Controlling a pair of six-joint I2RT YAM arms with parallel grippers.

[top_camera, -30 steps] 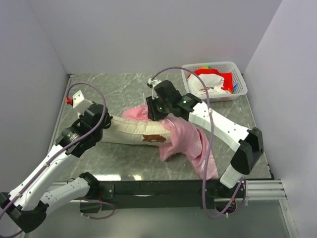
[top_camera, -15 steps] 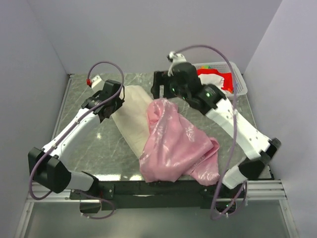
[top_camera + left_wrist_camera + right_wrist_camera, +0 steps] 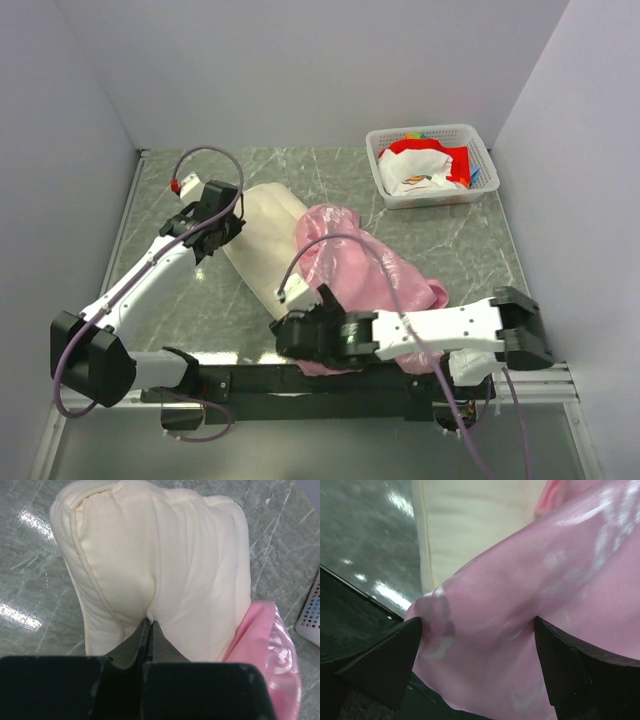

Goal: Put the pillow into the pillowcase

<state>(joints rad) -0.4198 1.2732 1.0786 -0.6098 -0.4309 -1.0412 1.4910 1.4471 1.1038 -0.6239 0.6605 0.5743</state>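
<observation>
Pillow (image 3: 265, 235) and pink pillowcase (image 3: 370, 270) pretty much hogged the table's (image 3: 480, 250) middle down to the near edge, where the right arm (image 3: 440, 327) lay across. Basket (image 3: 430, 200) blocked the far right corner. Open marble ran along the far and right edges.

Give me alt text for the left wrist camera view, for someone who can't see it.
The left end effector, closed, pinches a fold of the cream pillow, which fills most of the frame on a grey marble table. The pink pillowcase bunches against the pillow's lower right.
</observation>
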